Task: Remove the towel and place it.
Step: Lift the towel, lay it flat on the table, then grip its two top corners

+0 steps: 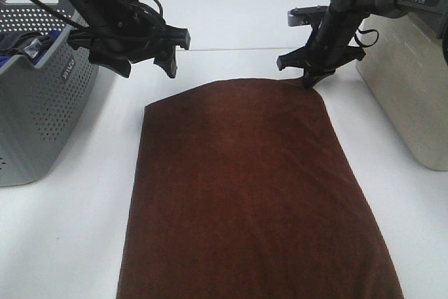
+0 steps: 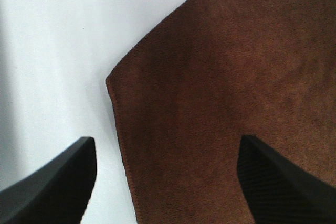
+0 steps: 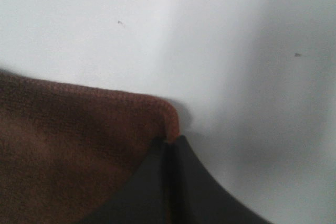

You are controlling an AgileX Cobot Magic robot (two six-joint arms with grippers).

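Note:
The towel (image 1: 252, 187), dark reddish-brown and plush, lies spread flat on the white table (image 1: 70, 229) and runs from the middle to the near edge of the exterior view. My left gripper (image 1: 148, 69) hangs open just above its far left corner. The left wrist view shows that corner of the towel (image 2: 236, 77) between the spread fingers (image 2: 58, 187) of the gripper (image 2: 168, 182). My right gripper (image 1: 308, 82) is down at the far right corner. In the right wrist view this gripper (image 3: 170, 150) is shut, with the hemmed edge of the towel (image 3: 68, 145) pinched between its tips.
A grey perforated basket (image 1: 35, 103) holding dark items stands at the left edge of the table. A pale box (image 1: 409, 96) stands at the right, close behind the right arm.

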